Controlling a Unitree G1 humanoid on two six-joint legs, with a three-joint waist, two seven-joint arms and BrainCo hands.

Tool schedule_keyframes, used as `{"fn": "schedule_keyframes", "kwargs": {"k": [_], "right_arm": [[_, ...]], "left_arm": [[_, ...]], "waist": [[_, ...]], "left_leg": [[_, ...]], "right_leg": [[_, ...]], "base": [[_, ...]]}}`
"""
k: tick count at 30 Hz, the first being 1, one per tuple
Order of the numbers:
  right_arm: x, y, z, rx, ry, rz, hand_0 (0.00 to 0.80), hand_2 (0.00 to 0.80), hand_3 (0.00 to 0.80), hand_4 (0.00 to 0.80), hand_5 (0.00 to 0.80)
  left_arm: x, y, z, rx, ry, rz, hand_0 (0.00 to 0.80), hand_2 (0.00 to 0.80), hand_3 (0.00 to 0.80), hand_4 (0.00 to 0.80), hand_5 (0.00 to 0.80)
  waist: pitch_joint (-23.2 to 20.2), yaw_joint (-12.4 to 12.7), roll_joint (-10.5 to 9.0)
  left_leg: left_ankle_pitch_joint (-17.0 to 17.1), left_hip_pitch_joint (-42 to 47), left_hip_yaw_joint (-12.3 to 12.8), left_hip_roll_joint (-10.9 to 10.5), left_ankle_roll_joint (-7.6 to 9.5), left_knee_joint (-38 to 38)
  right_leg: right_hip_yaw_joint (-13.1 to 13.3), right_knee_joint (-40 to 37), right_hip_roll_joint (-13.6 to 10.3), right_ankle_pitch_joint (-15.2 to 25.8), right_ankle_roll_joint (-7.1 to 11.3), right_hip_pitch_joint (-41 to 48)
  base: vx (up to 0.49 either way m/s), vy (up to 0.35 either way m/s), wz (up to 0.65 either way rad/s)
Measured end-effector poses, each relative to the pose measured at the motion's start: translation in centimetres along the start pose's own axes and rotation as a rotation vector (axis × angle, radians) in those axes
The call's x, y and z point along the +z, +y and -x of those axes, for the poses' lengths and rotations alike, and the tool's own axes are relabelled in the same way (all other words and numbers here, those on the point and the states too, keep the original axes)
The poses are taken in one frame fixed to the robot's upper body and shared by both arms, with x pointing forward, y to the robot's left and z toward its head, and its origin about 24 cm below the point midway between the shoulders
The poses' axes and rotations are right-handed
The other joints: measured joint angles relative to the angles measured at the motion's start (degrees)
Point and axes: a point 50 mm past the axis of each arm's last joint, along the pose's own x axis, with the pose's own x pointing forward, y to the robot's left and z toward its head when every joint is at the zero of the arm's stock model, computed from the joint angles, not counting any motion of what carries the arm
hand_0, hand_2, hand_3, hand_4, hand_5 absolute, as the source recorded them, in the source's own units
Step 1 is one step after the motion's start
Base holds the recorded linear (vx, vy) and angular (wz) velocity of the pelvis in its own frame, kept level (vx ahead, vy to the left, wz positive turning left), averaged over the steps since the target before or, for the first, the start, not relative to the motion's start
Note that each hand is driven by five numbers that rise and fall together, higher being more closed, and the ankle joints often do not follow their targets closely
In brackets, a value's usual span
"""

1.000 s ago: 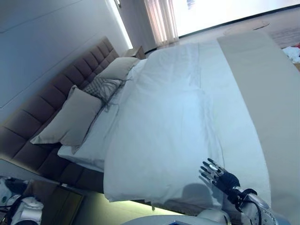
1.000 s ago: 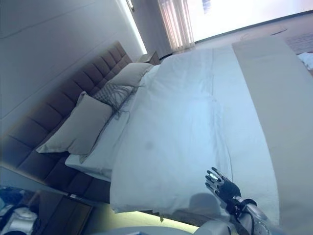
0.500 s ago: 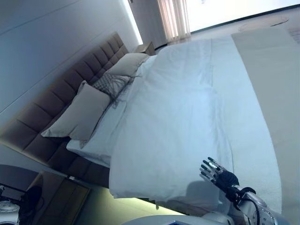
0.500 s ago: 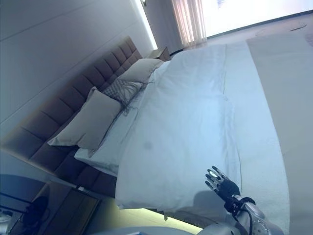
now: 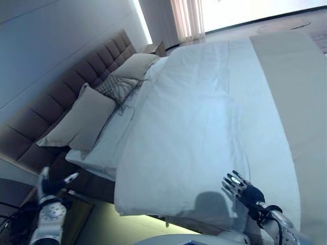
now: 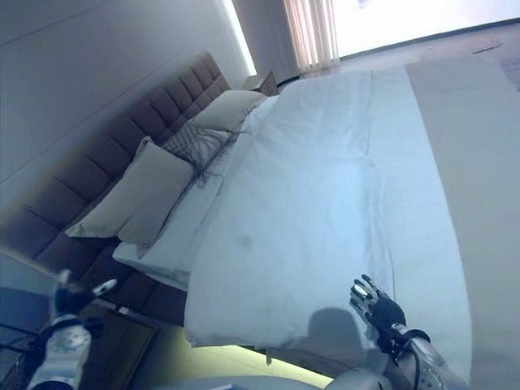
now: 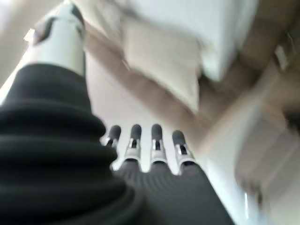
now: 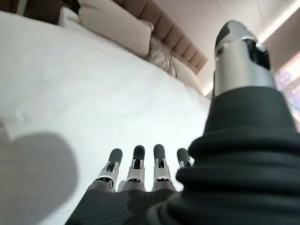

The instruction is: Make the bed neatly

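Note:
A wide bed with a white duvet (image 5: 194, 127) fills the view, its near corner (image 5: 125, 204) hanging over the bed's side. Two beige pillows (image 5: 79, 122) (image 5: 130, 66) and a grey patterned cushion (image 5: 116, 89) lean on the brown tufted headboard (image 5: 56, 102). A beige runner (image 5: 296, 87) lies across the foot end. My right hand (image 5: 244, 191) hovers open over the duvet's near edge, fingers straight, touching nothing. My left hand (image 5: 51, 185) is raised open beside the bed's head corner, holding nothing.
A dark nightstand (image 5: 76, 217) stands below the near pillow by my left hand. A second nightstand (image 5: 153, 48) sits at the far side of the headboard. Curtains (image 5: 186, 18) and bright floor lie beyond the bed.
My left hand has moved into view at the lower left. The right hand has barely shifted over the duvet edge. The camera has swung a little.

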Motion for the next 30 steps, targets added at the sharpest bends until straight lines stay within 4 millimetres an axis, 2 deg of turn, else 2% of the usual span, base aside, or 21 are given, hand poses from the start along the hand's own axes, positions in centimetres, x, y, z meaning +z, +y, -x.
{"fn": "schedule_keyframes", "kwargs": {"k": [4, 6, 8, 10, 12, 17, 19, 26, 28, 30], "right_arm": [[-1.2, 0.5, -0.5, -0.002, -0.024, -0.069, 0.0, 0.0, 0.0, 0.0, 0.0], [-1.4, 1.3, -0.9, 0.02, -0.049, -0.106, 0.0, 0.0, 0.0, 0.0, 0.0], [-1.7, 2.1, -1.3, 0.044, -0.064, -0.131, 0.0, 0.0, 0.0, 0.0, 0.0], [-1.8, 2.8, -1.7, 0.065, -0.066, -0.15, 0.0, 0.0, 0.0, 0.0, 0.0], [-1.8, 3.4, -2.5, 0.086, -0.064, -0.159, 0.0, 0.0, 0.0, 0.0, 0.0], [-1.2, 5.2, -3.6, 0.128, -0.081, -0.175, 0.0, 0.0, 0.0, 0.0, 0.0], [-1.3, 5.5, -3.8, 0.124, -0.09, -0.197, 0.0, 0.0, 0.0, 0.0, 0.0], [-2.0, 5.7, -4.1, 0.107, -0.071, -0.243, 0.0, 0.0, 0.0, 0.0, 0.0], [-2.7, 6.0, -4.2, 0.114, -0.045, -0.241, 0.0, 0.0, 0.0, 0.0, 0.0], [-3.2, 6.2, -4.3, 0.12, -0.022, -0.236, 0.0, 0.0, 0.0, 0.0, 0.0]], "left_arm": [[-1.3, -6.2, 2.8, -0.385, 0.064, 0.299, 0.0, 0.0, 0.0, 0.0, 0.0], [-2.0, -8.2, 4.5, -0.528, 0.094, 0.402, 0.0, 0.0, 0.0, 0.0, 0.0], [-2.0, -9.3, 5.5, -0.627, 0.1, 0.476, 0.0, 0.0, 0.0, 0.0, 0.0], [-1.5, -9.8, 5.6, -0.66, 0.092, 0.533, 0.0, 0.0, 0.0, 0.0, 0.0], [-1.1, -9.9, 5.5, -0.667, 0.078, 0.531, 0.0, 0.0, 0.0, 0.0, 0.0], [0.3, -10.1, 4.6, -0.678, 0.047, 0.498, 0.0, 0.0, 0.0, 0.0, 0.0], [0.6, -10.0, 4.3, -0.664, 0.045, 0.494, 0.0, 0.0, 0.0, 0.0, 0.0], [0.1, -10.0, 4.2, -0.644, 0.107, 0.483, 0.0, 0.0, 0.0, 0.0, 0.0], [0.0, -10.0, 4.2, -0.634, 0.116, 0.499, 0.0, 0.0, 0.0, 0.0, 0.0], [-0.1, -10.0, 4.3, -0.628, 0.124, 0.501, 0.0, 0.0, 0.0, 0.0, 0.0]], "waist": [[1.9, 0.0, -2.58], [3.1, 0.2, -4.4], [4.2, 0.4, -5.94], [5.1, 1.6, -7.34], [5.5, 1.9, -7.91], [5.7, 3.3, -7.57], [5.6, 3.4, -7.44], [5.8, 3.3, -7.6], [5.9, 3.2, -7.78], [5.9, 3.5, -7.77]], "left_leg": [[-0.4, 0.0, 0.3, 1.6, -1.11, 1.0], [-0.5, 0.3, 0.7, 2.3, -1.14, 1.4], [-0.5, 0.3, 1.1, 3.0, -1.13, 1.8], [-0.5, 0.6, 1.4, 3.5, -1.12, 2.0], [-0.6, 1.1, 1.6, 3.8, -1.08, 2.1], [-0.9, 1.9, 1.6, 3.7, -1.08, 2.7], [-1.5, 2.0, 1.5, 3.5, -0.28, 3.1], [-2.0, 1.8, 1.3, 2.4, -0.82, 3.7], [-2.0, 1.7, 0.6, 2.9, -0.78, 3.9], [-2.1, 1.6, 0.6, 4.2, -0.53, 4.1]], "right_leg": [[-0.1, -0.2, 1.6, -0.3, -0.55, 0.5], [-0.1, -0.3, 2.4, -0.4, -0.97, 0.6], [-0.3, -0.4, 3.1, -0.5, -1.35, 0.6], [-0.2, -0.4, 3.6, -0.5, -1.76, 0.7], [-0.3, -0.6, 4.0, -0.6, -1.89, 1.5], [-0.3, -0.9, 4.3, -0.3, -2.07, 2.8], [-0.2, -1.2, 4.2, -0.4, -1.79, 2.9], [0.0, -1.1, 3.7, 0.2, -1.39, 3.0], [0.3, -1.5, 4.6, 0.1, -1.51, 3.2], [0.6, -2.8, 6.6, 0.3, -1.99, 3.3]], "base": [[-0.041, -0.296, -0.06], [-0.045, -0.22, -0.05], [-0.04, -0.184, -0.03], [-0.023, -0.139, -0.07], [-0.006, -0.09, -0.03], [0.001, -0.011, -0.01], [-0.044, 0.029, 0.0], [-0.055, -0.024, 0.0], [-0.041, -0.219, 0.04], [-0.054, -0.22, -0.14]]}}
